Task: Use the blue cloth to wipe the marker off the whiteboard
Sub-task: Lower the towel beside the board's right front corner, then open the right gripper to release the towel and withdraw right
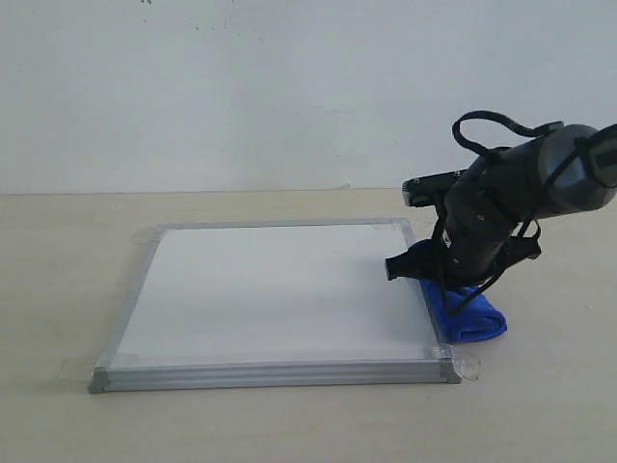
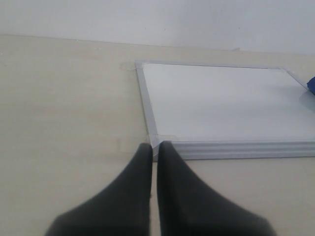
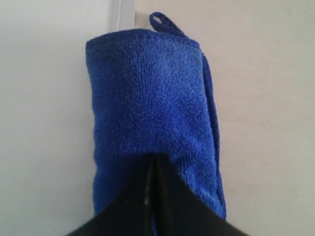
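Observation:
The whiteboard [image 1: 270, 289] lies flat on the table, its white face bare; no red marker line shows in any view. The blue cloth [image 1: 469, 314] lies rolled along the board's right edge, partly on the table. My right gripper [image 1: 439, 282] is down on the cloth. In the right wrist view the jaws [image 3: 155, 160] are pressed together on the plush blue cloth [image 3: 147, 98], whose loop tag [image 3: 162, 22] points away. My left gripper [image 2: 154, 145] is shut and empty, raised over the table just off the board's near left corner [image 2: 160, 140].
Beige table surface [image 1: 58, 289] surrounds the board on every side. A plain white wall [image 1: 241, 87] stands behind. Clear tape tabs [image 1: 469, 367] stick out at the board's corners. The left arm is outside the exterior view.

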Controlling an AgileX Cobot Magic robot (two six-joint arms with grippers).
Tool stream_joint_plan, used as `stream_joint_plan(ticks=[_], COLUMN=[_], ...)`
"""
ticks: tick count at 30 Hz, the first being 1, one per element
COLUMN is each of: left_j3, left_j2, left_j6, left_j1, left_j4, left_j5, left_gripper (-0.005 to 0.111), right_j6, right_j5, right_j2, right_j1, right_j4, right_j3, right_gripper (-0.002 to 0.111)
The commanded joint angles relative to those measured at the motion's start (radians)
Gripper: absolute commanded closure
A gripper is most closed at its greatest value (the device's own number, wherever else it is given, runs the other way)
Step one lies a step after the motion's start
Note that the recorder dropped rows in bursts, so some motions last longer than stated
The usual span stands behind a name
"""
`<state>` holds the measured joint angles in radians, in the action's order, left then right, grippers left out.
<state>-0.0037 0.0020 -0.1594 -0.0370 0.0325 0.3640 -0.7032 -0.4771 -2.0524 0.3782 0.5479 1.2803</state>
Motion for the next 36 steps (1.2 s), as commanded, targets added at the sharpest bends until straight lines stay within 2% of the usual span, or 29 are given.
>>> stream_joint_plan(ticks=[1,5,14,18,22,26,36], left_j3=[0.004,0.004,0.004,0.004,0.004,0.004,0.004], left_j2=[-0.002,-0.002,-0.002,-0.002,-0.002,-0.002,-0.002], left_j6=[-0.007,-0.007,-0.007,-0.007,-0.007,-0.007,-0.007], left_j1=[-0.002,-0.002,-0.002,-0.002,-0.002,-0.002,-0.002], left_j4=[0.005,0.005,0.005,0.005,0.005,0.005,0.005], left_j5=[-0.005,-0.005,-0.005,-0.005,-0.005,-0.005,-0.005], left_gripper=[0.103,0.103,0.103,0.103,0.103,0.103,0.103], right_j6=[0.030,0.085,0.022,-0.022,-0.107,-0.110,-0.095], right_j5=[-0.066,-0.119,0.199,0.249,0.214,0.151,0.155], right_j2=[0.119,0.234,0.500,0.605,0.711,0.755,0.763], right_j1=[-0.007,0.027,0.143,0.166,0.171,0.171,0.171], right_j4=[0.000,0.002,-0.004,-0.013,-0.031,-0.040,-0.008], right_j3=[-0.002,-0.033,-0.348,-0.476,-0.578,-0.597,-0.597], right_gripper=[0.108,0.108,0.108,0.108,0.108,0.108,0.108])
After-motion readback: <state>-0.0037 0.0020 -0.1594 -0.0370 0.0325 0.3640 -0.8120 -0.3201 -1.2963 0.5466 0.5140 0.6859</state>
